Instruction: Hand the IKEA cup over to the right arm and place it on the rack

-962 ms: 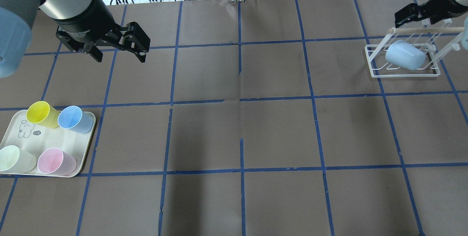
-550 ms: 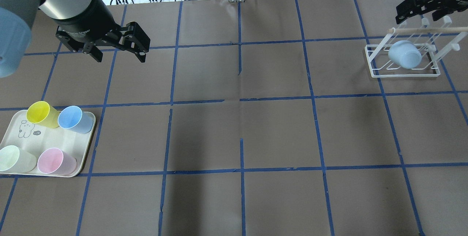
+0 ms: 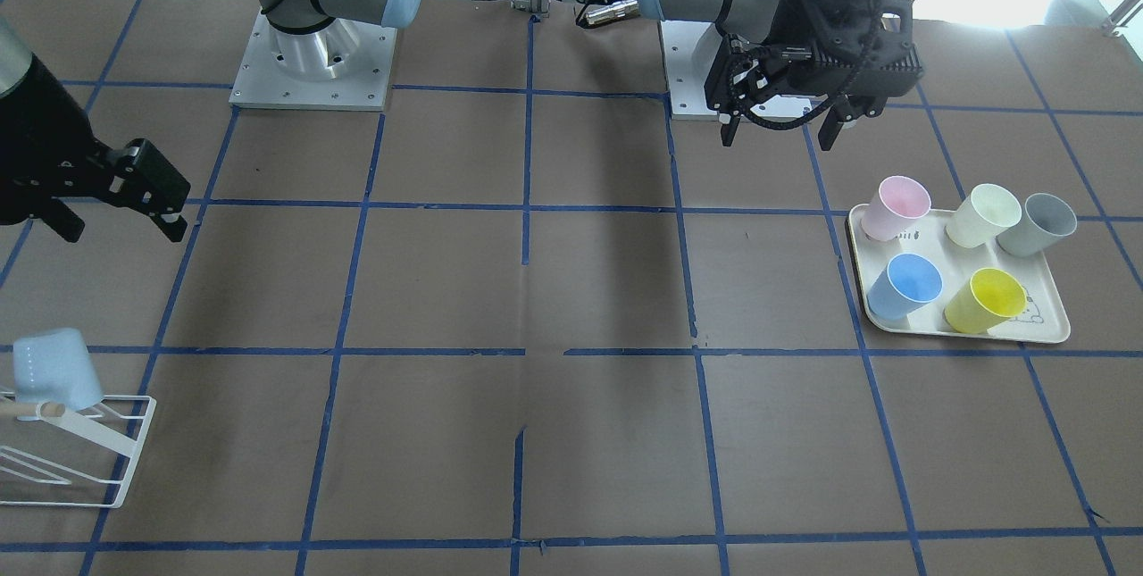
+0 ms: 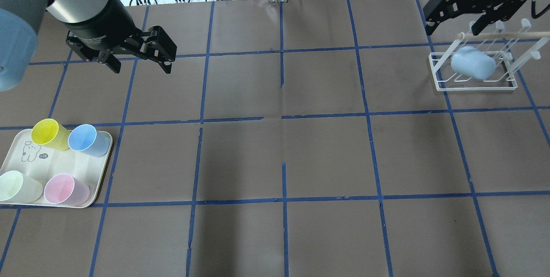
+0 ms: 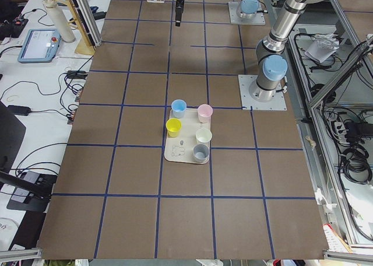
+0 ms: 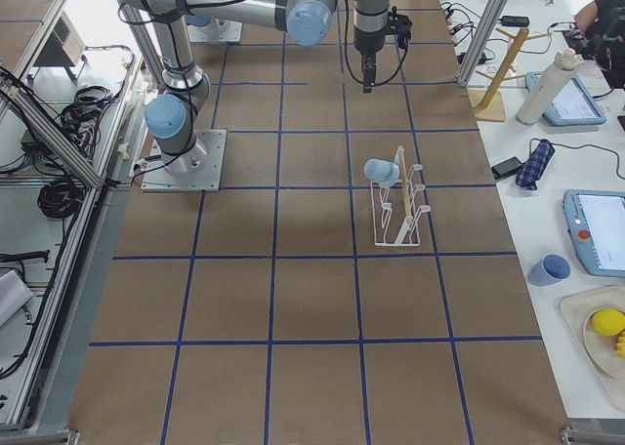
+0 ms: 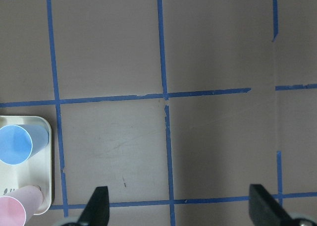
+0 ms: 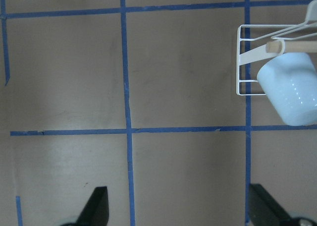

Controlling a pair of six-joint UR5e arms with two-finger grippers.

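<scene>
Spotting cup (image 4: 472,64) already on rack (image 4: 476,89), at the end nearest table centre, just under wooden peg (image 4: 502,35), touching the wire and clear of both grippers. Reading it as upturned: mouth down toward the frame, base up, long axis tipped well off vertical, leaning w/ the slanted prongs; not managing to tell which prong is carrying it. Seeing R gripper (image 4: 451,28) hanging raised and off to one side of rack, fingers spread wide, gripping nothing, well apart from cup. Seeing L gripper (image 4: 142,66) over the tray (image 4: 73,161) side of the table, fingers likewise spread, empty; checking on its wrist cam, finding only bare table btwn the tips. Judging cup as light, thin-walled plastic, stiff enough but smooth & tapered, so prob. slipping toward the narrow end under a hard pinch. Favouring a squeeze across the wall approx mid-height, or a bit toward the wider mouth end, if re-seating. Reckoning on v. little weight pinning it to the prongs, so fearing a nudge to rack or peg tipping it off. Treating placement as prob. done, w/ only backing R arm away left to do.
</scene>
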